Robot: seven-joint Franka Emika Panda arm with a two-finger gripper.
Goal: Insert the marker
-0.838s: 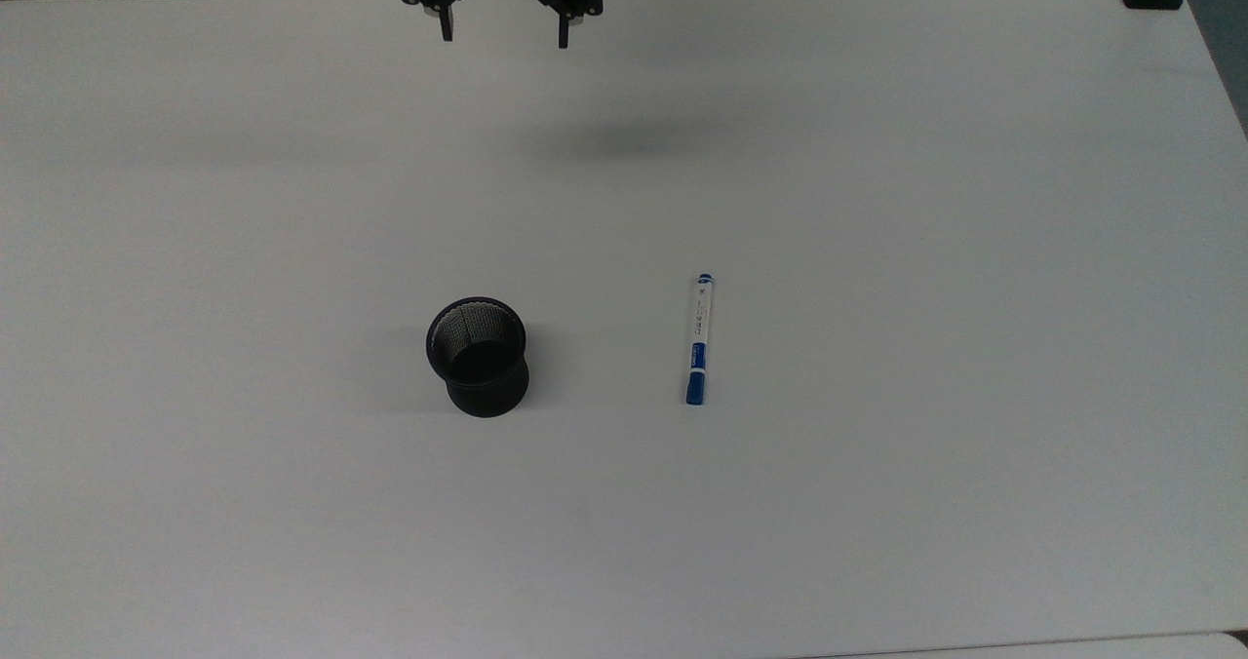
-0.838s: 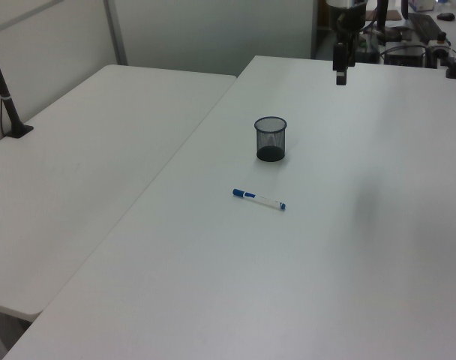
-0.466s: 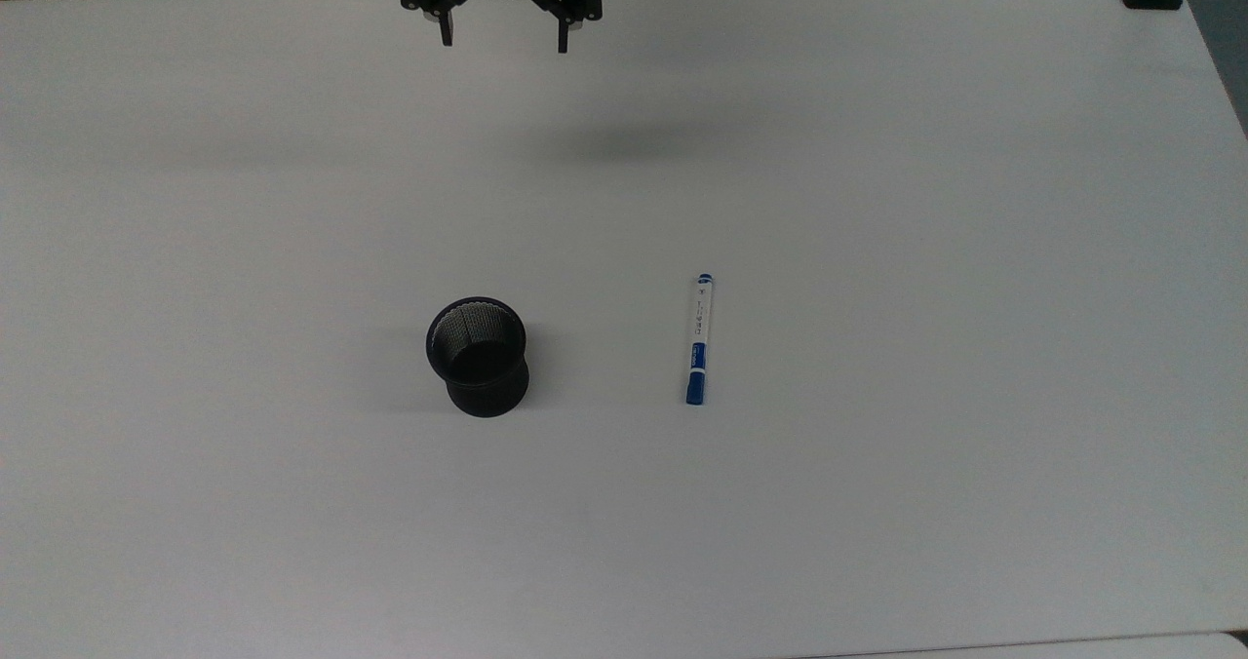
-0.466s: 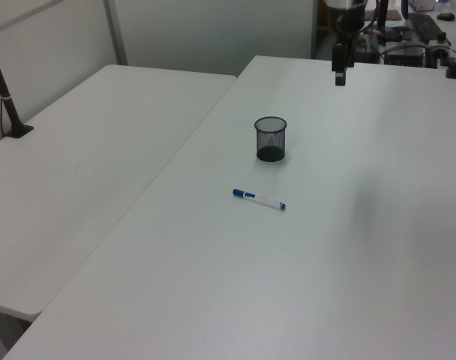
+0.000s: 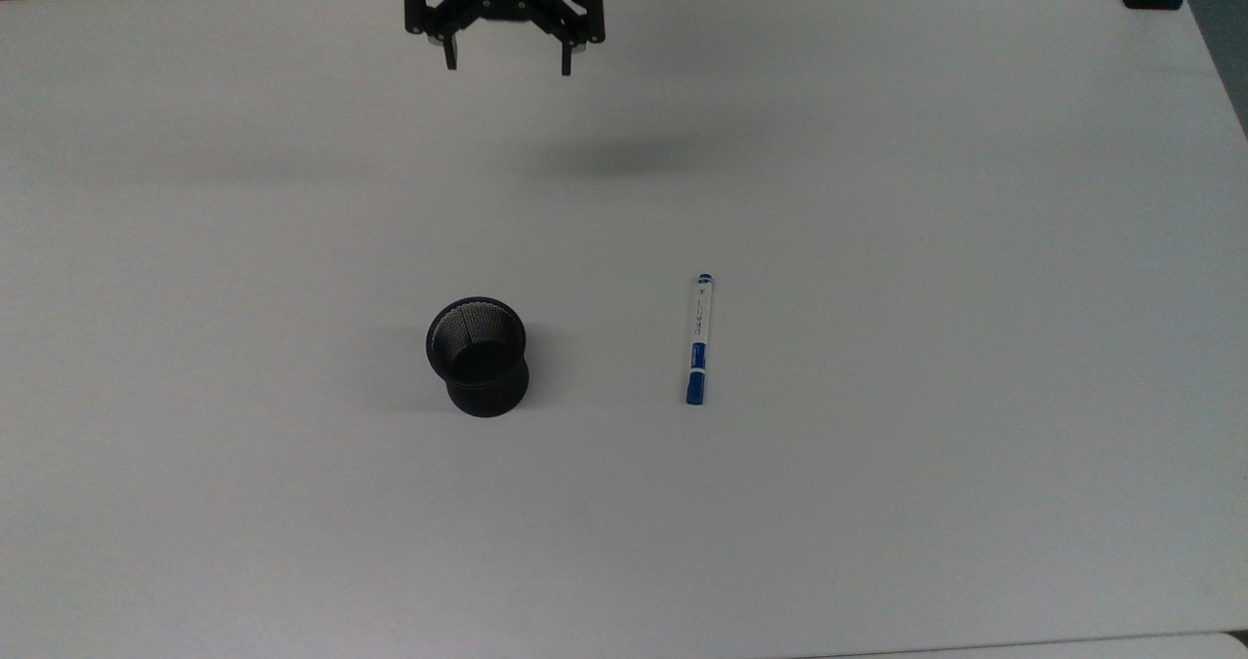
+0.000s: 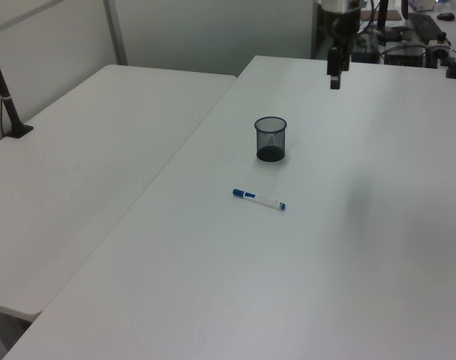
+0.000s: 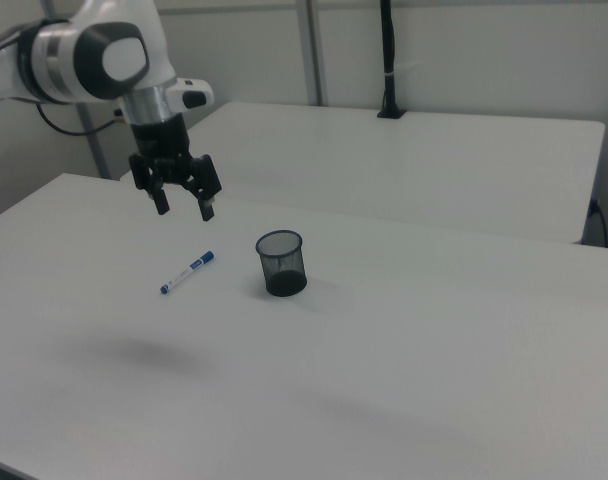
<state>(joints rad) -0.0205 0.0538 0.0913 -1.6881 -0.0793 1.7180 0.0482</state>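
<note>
Over the preceding second the pincer [image 5: 506,62] had shifted down the frame of the top view, from the very top edge to a position a little further in, its shadow on the counter [image 5: 877,503] shifting with it. In the left view the pincer [image 6: 334,80] likewise stood slightly lower and further toward the left view's left than it did earlier. Its two fingers were spread wide apart and held nothing.

The marker [image 5: 698,339] had not moved. It lay flat on the counter at centre frame in the top view, slightly right of middle, blue cap toward the bottom of the frame. In the right view the marker [image 7: 187,272] lay at left of centre, below the pincer [image 7: 180,206] in the frame, though the pincer hung well above the surface.

The mesh cup [image 5: 478,355] also stood unchanged, upright and with nothing visible inside, left of the marker in the top view and well apart from it. In the left view the cup [image 6: 271,139] sat at upper centre with the marker [image 6: 258,199] below it in the frame.

Assessment: the change was the opening of an approach only. No contact with the marker had been made, and the pincer remained well short of it. Pickup, carry and insertion were all still outstanding. The wide finger spacing appeared suitable for closing across the slim barrel.
</note>
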